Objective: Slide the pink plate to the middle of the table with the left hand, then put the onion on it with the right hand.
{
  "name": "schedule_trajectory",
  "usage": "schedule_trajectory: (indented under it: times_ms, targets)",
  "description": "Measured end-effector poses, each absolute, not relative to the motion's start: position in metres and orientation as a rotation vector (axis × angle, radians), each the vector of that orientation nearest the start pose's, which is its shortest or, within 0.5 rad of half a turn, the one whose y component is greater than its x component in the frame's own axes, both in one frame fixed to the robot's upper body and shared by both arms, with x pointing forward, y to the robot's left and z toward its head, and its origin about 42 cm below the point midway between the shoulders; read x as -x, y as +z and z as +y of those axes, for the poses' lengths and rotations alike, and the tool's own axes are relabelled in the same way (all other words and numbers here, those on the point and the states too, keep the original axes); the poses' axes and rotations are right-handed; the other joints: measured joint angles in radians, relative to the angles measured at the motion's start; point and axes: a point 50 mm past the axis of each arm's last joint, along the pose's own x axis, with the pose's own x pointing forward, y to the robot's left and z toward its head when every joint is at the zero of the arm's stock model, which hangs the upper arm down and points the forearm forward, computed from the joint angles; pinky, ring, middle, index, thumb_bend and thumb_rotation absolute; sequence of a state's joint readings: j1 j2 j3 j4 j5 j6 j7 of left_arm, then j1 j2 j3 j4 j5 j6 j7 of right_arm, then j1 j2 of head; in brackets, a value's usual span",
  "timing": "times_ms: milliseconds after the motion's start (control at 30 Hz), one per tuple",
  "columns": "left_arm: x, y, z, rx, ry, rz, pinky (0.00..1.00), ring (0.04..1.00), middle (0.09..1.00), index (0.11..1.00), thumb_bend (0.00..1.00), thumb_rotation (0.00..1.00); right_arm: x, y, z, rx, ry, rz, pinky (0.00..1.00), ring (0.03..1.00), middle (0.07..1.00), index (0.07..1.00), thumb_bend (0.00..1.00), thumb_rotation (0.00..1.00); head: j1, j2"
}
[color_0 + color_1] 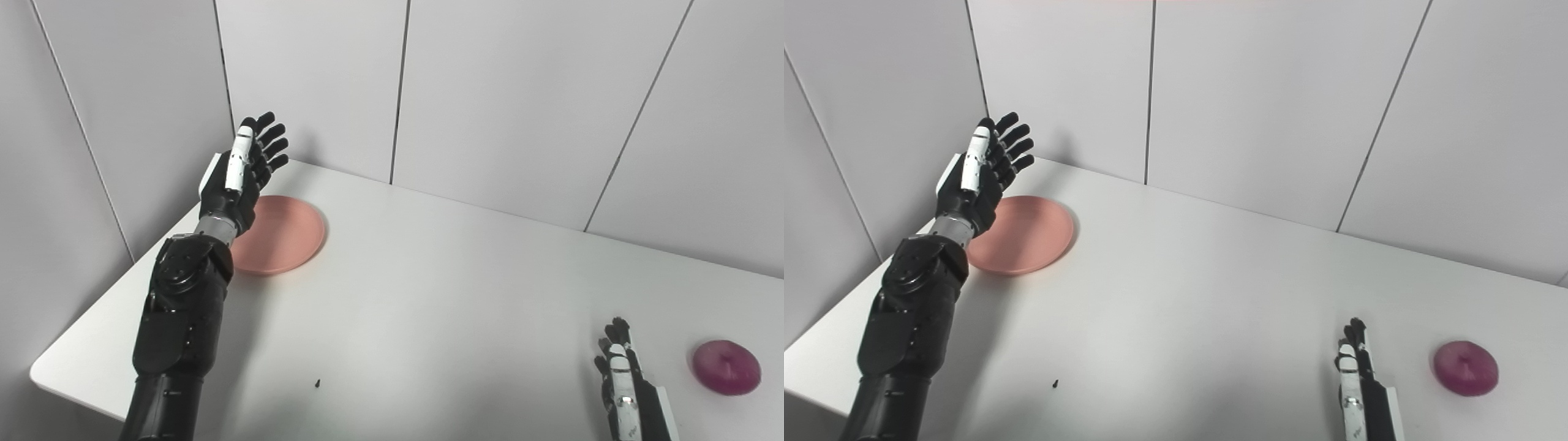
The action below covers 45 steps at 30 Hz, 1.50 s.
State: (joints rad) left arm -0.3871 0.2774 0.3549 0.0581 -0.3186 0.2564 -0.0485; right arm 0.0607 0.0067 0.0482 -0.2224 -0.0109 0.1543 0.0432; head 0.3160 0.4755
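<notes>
The pink plate lies flat near the table's far left corner. My left hand is raised at the plate's left rim, open, fingers stretched up and apart, holding nothing. Whether it touches the plate I cannot tell. A purple-red onion rests on the table at the near right. My right hand sits low at the bottom edge, a little to the left of the onion and apart from it, fingers straight and empty.
The white table is bounded by grey wall panels at the back and left. A tiny dark speck lies near the front. The table's left edge and rounded front corner are close to my left arm.
</notes>
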Motion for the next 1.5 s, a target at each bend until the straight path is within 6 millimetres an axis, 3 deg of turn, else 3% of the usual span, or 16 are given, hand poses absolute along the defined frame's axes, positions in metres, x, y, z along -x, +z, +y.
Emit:
schedule_trajectory:
  times_ms: [633, 1033, 1500]
  targets:
    - [-0.381, 0.214, 0.440, 0.175, 0.360, -0.109, 0.91, 0.910, 0.903, 0.881, 0.38, 1.00, -0.263, 0.130, -0.197, -0.006, 0.074, -0.010, 1.00, 1.000, 1.000, 1.000, 0.00, 1.00, 0.009, -0.003]
    - [-0.382, 0.200, 0.461, 0.194, 0.418, -0.095, 0.90, 0.899, 0.897, 0.873, 0.36, 1.00, -0.263, 0.130, -0.197, -0.006, 0.075, -0.010, 1.00, 1.000, 1.000, 1.000, 0.00, 1.00, 0.008, -0.003]
    - [-0.382, 0.182, 0.466, 0.252, 0.441, -0.050, 0.86, 0.881, 0.879, 0.860, 0.31, 1.00, -0.263, 0.131, -0.198, -0.005, 0.077, -0.013, 1.00, 1.000, 1.000, 1.000, 0.00, 1.00, 0.011, 0.000]
